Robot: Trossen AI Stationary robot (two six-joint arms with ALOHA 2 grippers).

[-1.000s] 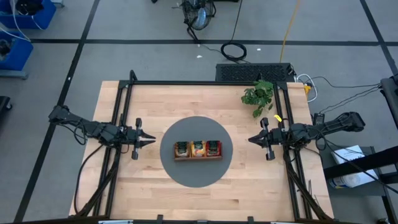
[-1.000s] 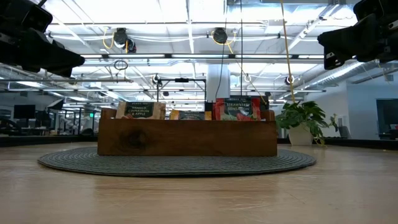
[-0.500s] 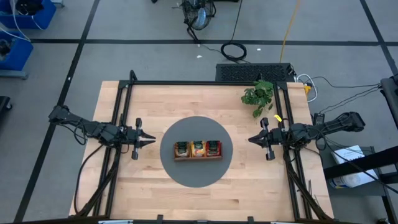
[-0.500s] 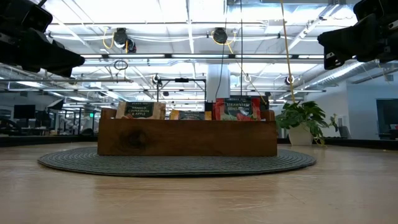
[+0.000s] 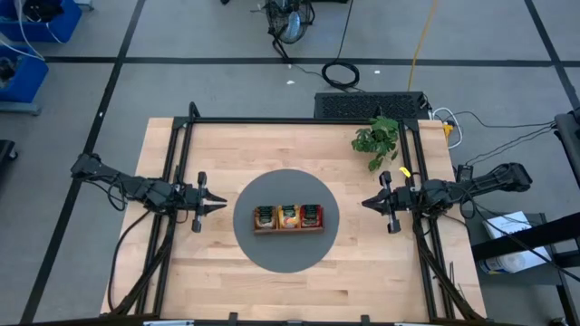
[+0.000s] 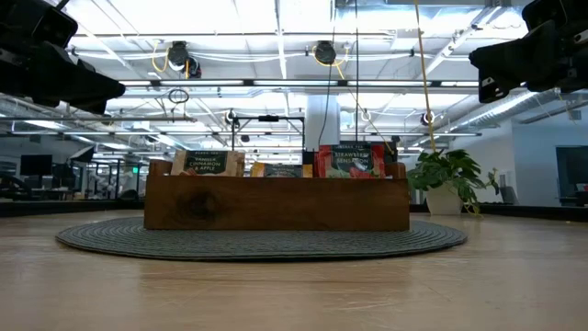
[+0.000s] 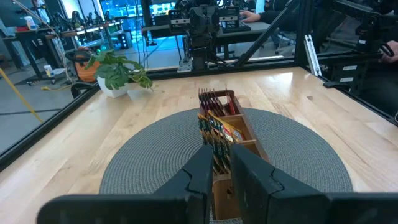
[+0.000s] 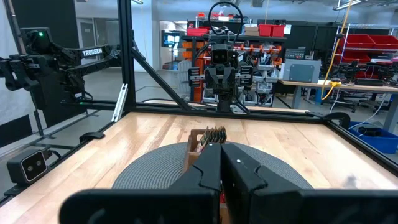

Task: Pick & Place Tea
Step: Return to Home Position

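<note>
The left gripper [image 5: 220, 205] hung above the left side of the table [image 5: 227, 145]. Its fingers were drawn together to a bare sliver and held nothing. The right gripper [image 5: 366, 203] hung above the right side, fingers pressed together and likewise empty. Both pointed inward and were well apart from the tray [image 5: 288, 229].

The tea [image 5: 288, 216] stood on edge in the tray's three compartments: tan sachets in the left one, orange in the middle, red in the right. How many there were could not be made out.

In the low view the tray's front wall hid all but the top edges of the sachets, and the orange ones barely showed. The arms appeared there only as dark bulks cut off at the upper corners. In each wrist view, that arm's own fingers covered the near end of the tray.

The tray sat at the middle of a round grey woven mat [image 5: 272, 249] on the pale wooden tabletop, which was ringed by a black frame. A small potted plant [image 5: 376, 140] stood near the far right corner.

Beyond the table lay a grey floor with loose cables and an open workshop under bright ceiling lights.
</note>
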